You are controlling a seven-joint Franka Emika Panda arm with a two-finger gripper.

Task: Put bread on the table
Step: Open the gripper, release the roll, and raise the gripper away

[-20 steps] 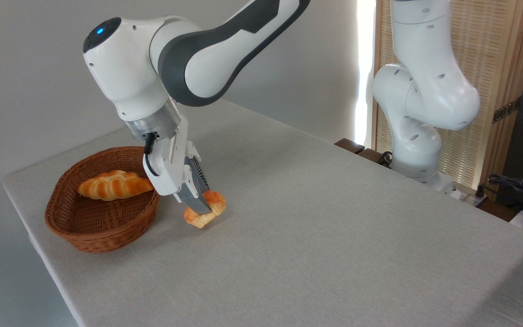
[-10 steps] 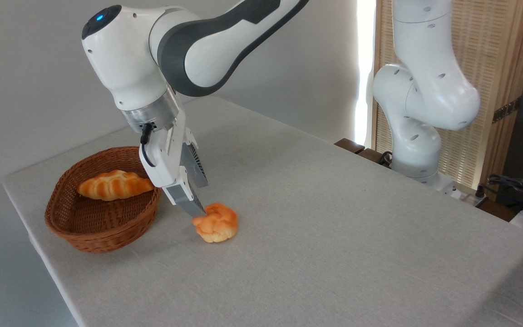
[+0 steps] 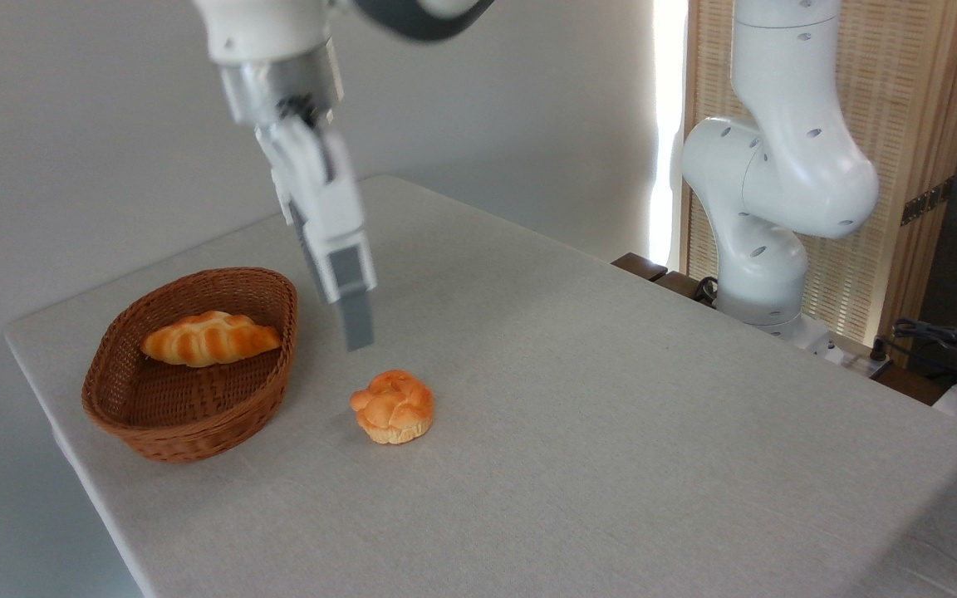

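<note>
Bun: small, round, golden-orange, knotted lumpy top, paler base. It sits upright on the table, just right of the basket and apart from it.

Table: large, rectangular, covered in plain light grey-beige cloth with a fine weave.

Basket: oval, brown woven wicker, near the table's left edge. Inside lies a loaf, oblong, braided, golden with paler stripes, resting toward the back wall.

Gripper: white body, grey fingers, hanging tilted from the wrist with tips pointing down and slightly right. It is blurred by motion. It holds nothing and touches nothing; the tips are in the air above and a little left of the bun, with clear space between them. The grey fingers are seen nearly edge-on, and the jaws stand fully open.

Arm base: white, rounded joints, standing beyond the table's far right edge in front of a slatted wooden screen.

Room: the cloth right of and in front of the bun is bare and wide. The bun lies well in from the front and left edges. Cables and dark gear sit off the table at far right.
</note>
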